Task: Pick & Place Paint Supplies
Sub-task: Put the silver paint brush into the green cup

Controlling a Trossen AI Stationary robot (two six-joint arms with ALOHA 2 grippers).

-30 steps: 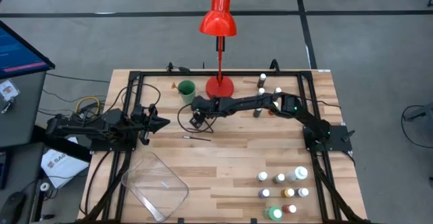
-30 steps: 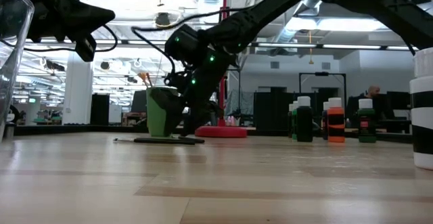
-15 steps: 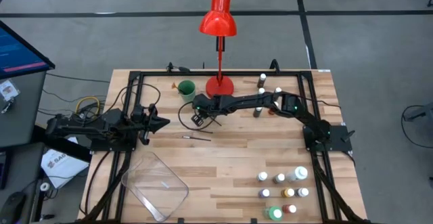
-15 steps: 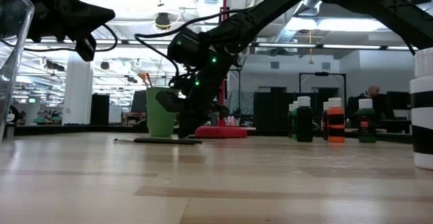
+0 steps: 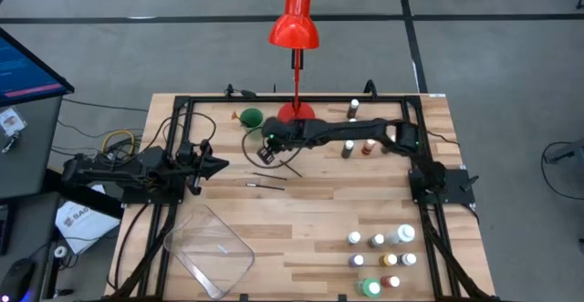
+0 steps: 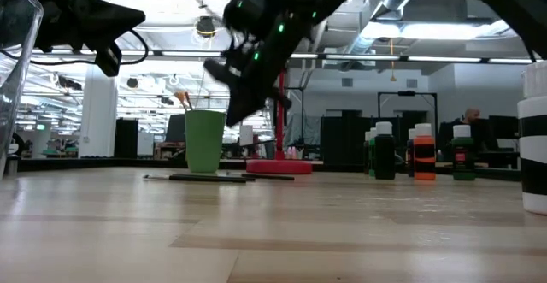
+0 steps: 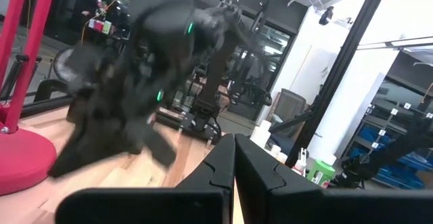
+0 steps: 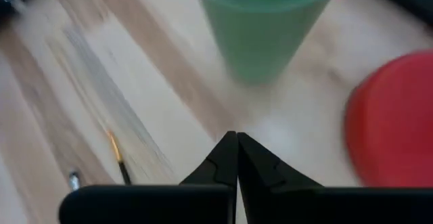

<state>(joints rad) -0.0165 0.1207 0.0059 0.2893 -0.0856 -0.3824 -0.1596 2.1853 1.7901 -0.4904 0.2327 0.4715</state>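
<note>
My right gripper (image 5: 265, 153) (image 8: 235, 143) is shut and raised above the table, just near and right of the green cup (image 5: 251, 117) (image 8: 265, 28); nothing shows between its fingers. Three thin dark brushes (image 5: 265, 183) (image 5: 290, 167) lie flat on the wood below it, and one with an orange tip (image 8: 120, 162) shows in the right wrist view. Small white-capped paint bottles stand at the far right (image 5: 350, 147) and in a cluster at the near right (image 5: 379, 256). My left gripper (image 5: 217, 165) (image 7: 234, 160) waits shut at the table's left.
A red desk lamp stands on its round base (image 5: 297, 112) right of the cup. A clear plastic tray (image 5: 208, 247) lies at the near left. A black frame (image 5: 182, 110) borders the table. Bare wood lies in the middle.
My right gripper has shut its fingers low over the brushes beside the cup, then risen well clear of the table. The brushes stay flat on the wood.
</note>
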